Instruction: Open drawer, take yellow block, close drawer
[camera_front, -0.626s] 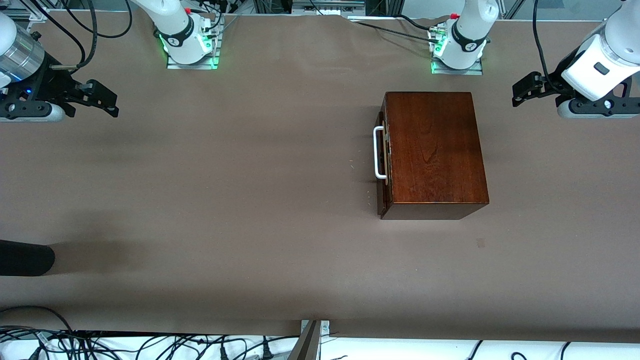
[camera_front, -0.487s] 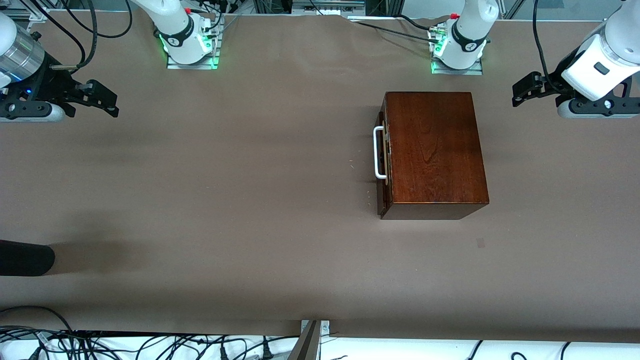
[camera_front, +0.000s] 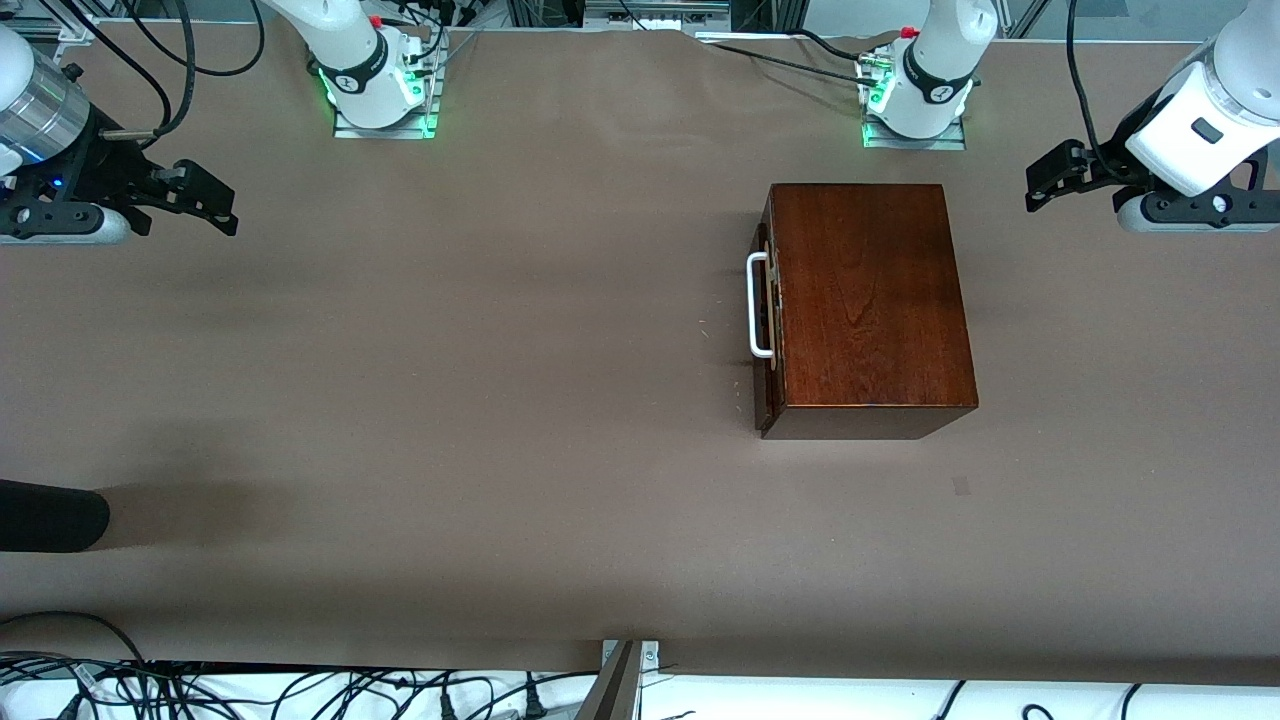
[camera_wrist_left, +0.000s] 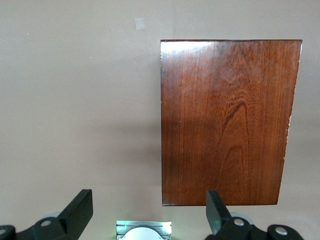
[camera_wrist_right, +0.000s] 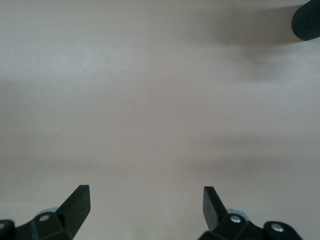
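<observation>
The glossy dark-brown wooden box (camera_front: 870, 300) stands on the table toward the left arm's end, and the left wrist view shows its top (camera_wrist_left: 230, 122). Its drawer (camera_front: 768, 385) is shut, with the white loop handle (camera_front: 757, 305) facing the right arm's end. The yellow block is hidden. My left gripper (camera_front: 1050, 180) hangs open and empty above the table at the left arm's end, off to the side of the box (camera_wrist_left: 148, 200). My right gripper (camera_front: 205, 195) hangs open and empty over bare table at the right arm's end (camera_wrist_right: 145, 192).
A black rounded object (camera_front: 50, 515) pokes in at the right arm's end, nearer the camera, and shows in the right wrist view (camera_wrist_right: 307, 22). The arm bases (camera_front: 380, 95) (camera_front: 915, 100) stand at the back edge. Cables (camera_front: 250, 690) lie along the near edge.
The left arm's hand has barely moved. The box, drawer and right arm have not moved.
</observation>
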